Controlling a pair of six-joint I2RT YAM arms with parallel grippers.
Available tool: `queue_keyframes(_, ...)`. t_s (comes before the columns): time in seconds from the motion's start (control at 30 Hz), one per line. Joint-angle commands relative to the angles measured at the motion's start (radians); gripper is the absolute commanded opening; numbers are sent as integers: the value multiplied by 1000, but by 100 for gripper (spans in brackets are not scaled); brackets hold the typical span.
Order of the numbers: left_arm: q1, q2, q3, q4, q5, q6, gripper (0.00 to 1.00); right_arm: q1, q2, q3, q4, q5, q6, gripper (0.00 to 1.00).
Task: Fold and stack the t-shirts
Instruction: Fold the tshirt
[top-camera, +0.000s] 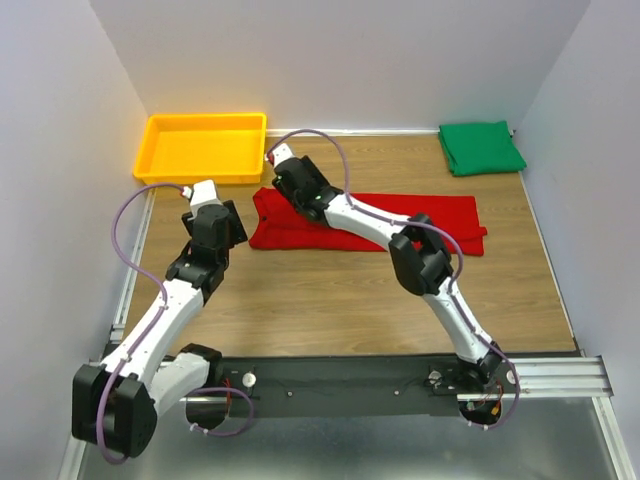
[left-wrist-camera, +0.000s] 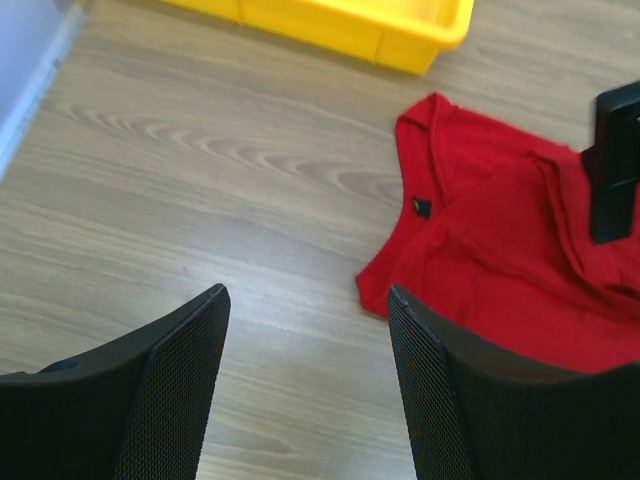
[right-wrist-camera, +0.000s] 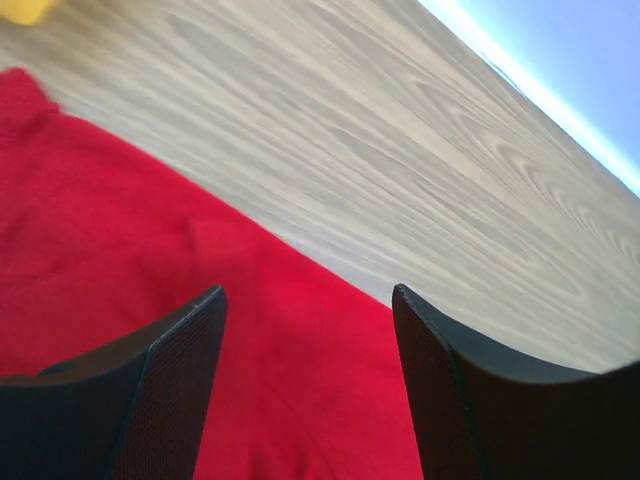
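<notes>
Top external: red shirt (top-camera: 440, 222) lies on the surface (top-camera: 330, 300), long axis 9-to-3 o'clock; green shirt (top-camera: 482, 147) sits folded at 2 o'clock. My right hand (top-camera: 300, 190) is open and empty over the red shirt's 9 o'clock end, so it's nearer. My left hand (top-camera: 215, 222) is open beside that end.

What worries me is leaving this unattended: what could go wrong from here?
The right gripper hangs open over the red t-shirt, its arm stretched over the cloth; pulling back might drag the fold loose. The shirt's collar end lies near the yellow tray; a sweep there could snag it.
</notes>
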Motion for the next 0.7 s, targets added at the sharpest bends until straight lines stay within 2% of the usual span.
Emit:
queue_keyframes(0.0, 12, 65, 26, -43, 101, -98, 72, -58, -197, -167, 19, -13, 180, 74)
queue_keyframes(0.03, 16, 95, 27, -46, 130, -118, 72, -97, -298, -230, 19, -32, 223, 74)
queue_keyframes(0.13, 39, 161, 26, -49, 181, -193, 72, -169, -464, -468, 19, -113, 414, 74)
queue_keyframes(0.2, 57, 207, 14, -25, 270, -233, 72, -284, -680, -653, 19, -188, 531, 74)
queue_keyframes(0.23, 66, 221, 14, -25, 270, -246, 71, -311, -681, -709, 19, -205, 562, 74)
queue_keyframes(0.3, 72, 248, 0, 0, 324, -273, 70, -371, -827, -826, 19, -257, 604, 74)
queue_keyframes(0.33, 83, 269, -5, 4, 333, -295, 69, -432, -875, -931, 19, -265, 633, 74)
queue_keyframes(0.4, 94, 283, -17, 29, 362, -319, 69, -509, -964, -1022, 21, -294, 653, 73)
queue_keyframes(0.43, 97, 294, -23, 38, 371, -328, 69, -602, -1039, -1070, 18, -332, 677, 73)
queue_keyframes(0.5, 104, 301, -34, 55, 381, -354, 69, -713, -1134, -1184, 16, -447, 738, 73)
queue_keyframes(0.53, 105, 307, -37, 59, 381, -362, 69, -820, -1159, -1214, 16, -487, 760, 73)
queue_keyframes(0.67, 112, 320, -49, 86, 382, -388, 69, -1022, -1188, -1346, 19, -637, 898, 72)
